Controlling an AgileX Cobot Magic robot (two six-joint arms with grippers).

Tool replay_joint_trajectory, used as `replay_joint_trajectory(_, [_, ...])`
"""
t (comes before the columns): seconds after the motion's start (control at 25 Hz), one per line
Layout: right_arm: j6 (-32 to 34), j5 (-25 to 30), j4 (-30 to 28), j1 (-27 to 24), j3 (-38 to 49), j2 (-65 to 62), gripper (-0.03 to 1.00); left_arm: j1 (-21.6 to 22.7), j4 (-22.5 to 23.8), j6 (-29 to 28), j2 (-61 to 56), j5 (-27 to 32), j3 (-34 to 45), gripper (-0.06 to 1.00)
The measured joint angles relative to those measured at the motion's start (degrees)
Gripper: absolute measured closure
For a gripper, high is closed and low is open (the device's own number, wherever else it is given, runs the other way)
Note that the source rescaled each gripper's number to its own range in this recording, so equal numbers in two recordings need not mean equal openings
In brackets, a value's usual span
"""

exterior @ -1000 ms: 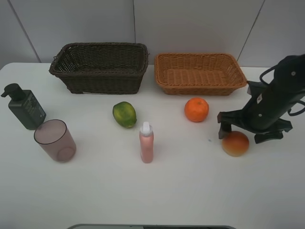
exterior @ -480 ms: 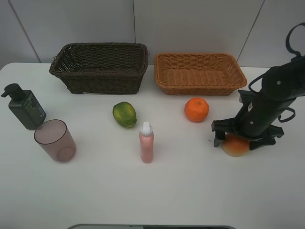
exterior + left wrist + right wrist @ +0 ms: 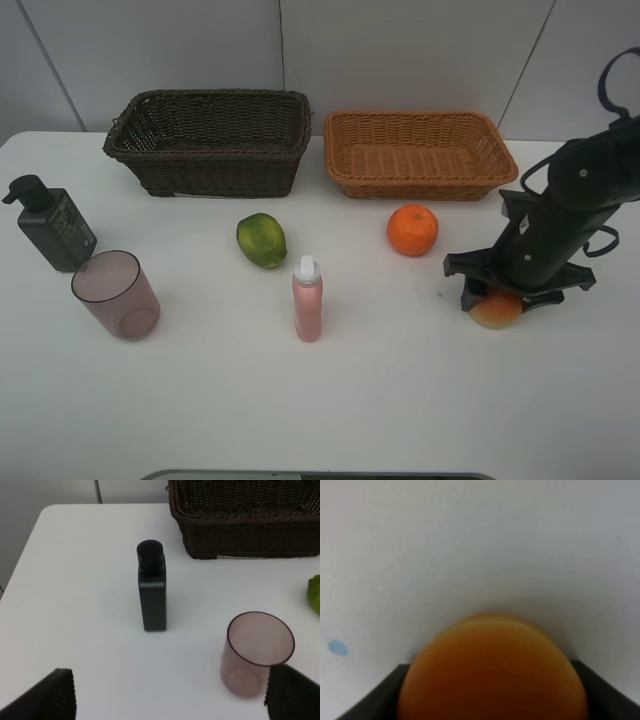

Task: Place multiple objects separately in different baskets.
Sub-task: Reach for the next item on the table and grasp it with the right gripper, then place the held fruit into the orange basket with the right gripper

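Red-yellow fruit at right of frame, on tabletop, pinched by right tool. Lift straight up, hold firm against rolling, pass clear of orange, set into tan basket upper right. Left tool spread wide.

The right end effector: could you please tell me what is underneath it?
A red-yellow fruit sits on the white table beneath the right end effector, between its fingers. Its upper part is covered in the high view.
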Motion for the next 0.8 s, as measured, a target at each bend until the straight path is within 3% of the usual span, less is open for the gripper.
replay_joint_trajectory(0.52, [0.0,1.5,0.1,0.0,-0.8,0.0,0.53,0.0,0.0,0.0,0.0,0.0,0.0,-0.04])
replay_joint_trajectory(0.8, [0.0,16.8,-4.3,0.0,-11.3,-4.1,0.53,0.0,0.0,0.0,0.0,0.0,0.0,-0.04])
